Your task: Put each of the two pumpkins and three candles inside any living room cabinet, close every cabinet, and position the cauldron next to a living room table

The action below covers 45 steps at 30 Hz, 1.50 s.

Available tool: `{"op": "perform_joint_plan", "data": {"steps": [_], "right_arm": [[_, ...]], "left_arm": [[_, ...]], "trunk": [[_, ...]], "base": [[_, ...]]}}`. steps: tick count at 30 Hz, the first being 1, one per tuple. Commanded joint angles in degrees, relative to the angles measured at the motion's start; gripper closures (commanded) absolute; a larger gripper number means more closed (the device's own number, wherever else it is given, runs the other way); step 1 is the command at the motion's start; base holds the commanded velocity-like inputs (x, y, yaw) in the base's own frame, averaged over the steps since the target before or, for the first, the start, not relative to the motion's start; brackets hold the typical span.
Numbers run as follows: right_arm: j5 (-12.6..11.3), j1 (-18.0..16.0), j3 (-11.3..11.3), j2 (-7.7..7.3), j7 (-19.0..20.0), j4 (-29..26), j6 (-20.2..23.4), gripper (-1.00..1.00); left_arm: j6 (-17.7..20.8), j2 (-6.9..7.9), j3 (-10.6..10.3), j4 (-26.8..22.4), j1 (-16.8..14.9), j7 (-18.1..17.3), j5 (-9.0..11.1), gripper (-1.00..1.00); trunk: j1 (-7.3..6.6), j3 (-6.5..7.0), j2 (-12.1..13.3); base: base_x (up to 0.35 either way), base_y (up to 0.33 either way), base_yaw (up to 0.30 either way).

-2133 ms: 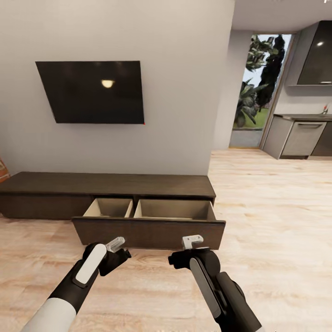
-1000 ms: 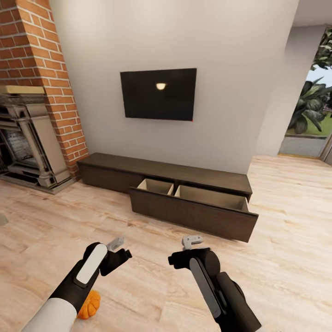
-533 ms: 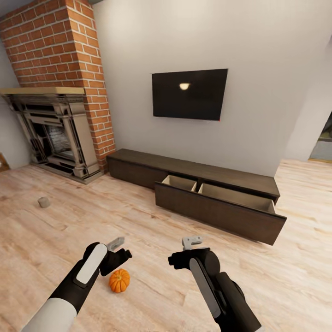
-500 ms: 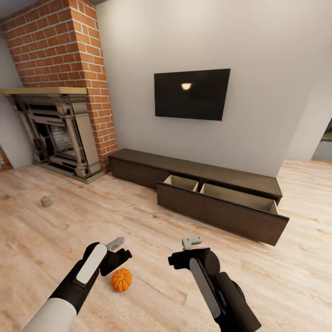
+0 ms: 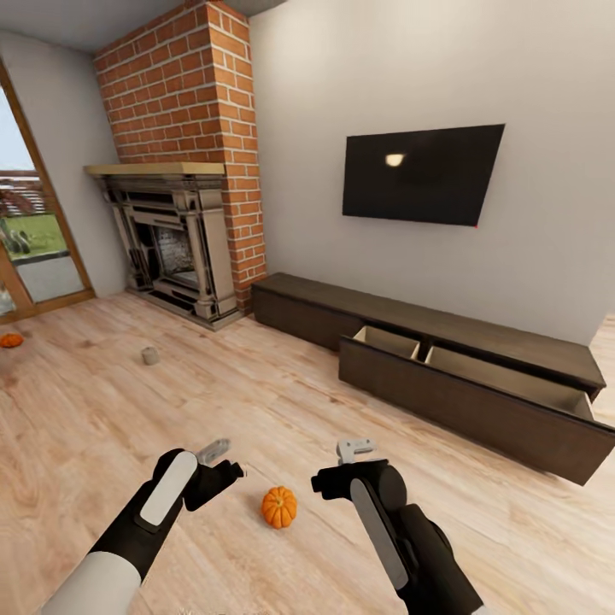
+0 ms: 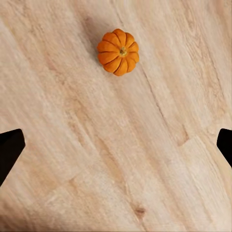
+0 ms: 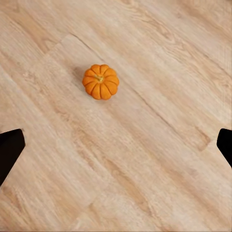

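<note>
Swinging my head view leftward has slid the whole room across: the brick fireplace (image 5: 184, 248) now stands in full and a glass door (image 5: 34, 231) has appeared. My cabinet (image 5: 444, 363) runs lengthwise along the TV wall, its drawer (image 5: 478, 389) pulled out, pale inside showing. One pumpkin (image 5: 279, 506) sits upright on the wood floor (image 5: 102, 410), stem up, between my left gripper (image 5: 220, 453) and right gripper (image 5: 356, 447), both spread open and empty. A second pumpkin (image 5: 10, 340) lies near the door. A small candle (image 5: 150, 355) stands before the fireplace.
</note>
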Motion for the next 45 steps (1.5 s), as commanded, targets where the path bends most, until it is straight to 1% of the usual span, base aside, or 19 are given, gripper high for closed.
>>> {"op": "perform_joint_plan", "data": {"steps": [1,8,16,45], "right_arm": [[-0.59,-0.05,0.06,0.01,-0.62,-0.01,0.17,-1.0],[-0.59,-0.05,0.09,0.01,-0.65,0.14,0.17,-1.0],[-0.42,-0.05,0.09,0.1,-0.65,0.15,0.17,-1.0],[-0.41,-0.05,0.09,0.04,-0.65,0.15,0.24,-1.0]], "left_arm": [[-0.07,0.1,-0.21,-0.06,-0.04,0.53,0.61,-1.0],[-0.07,0.09,-0.21,-0.13,-0.03,0.42,0.64,-1.0],[-0.07,0.09,-0.21,-0.15,-0.04,0.32,0.64,-1.0],[-0.07,0.14,-0.3,-0.15,-0.03,0.3,0.64,-1.0]], "trunk": [[0.0,-0.06,-0.03],[0.0,-0.06,-0.03],[0.0,-0.06,-0.03],[0.0,-0.06,-0.03]], "base": [[0.0,0.289,0.273],[0.039,0.287,0.273],[0.176,0.264,0.273],[0.276,0.185,0.273]]}}
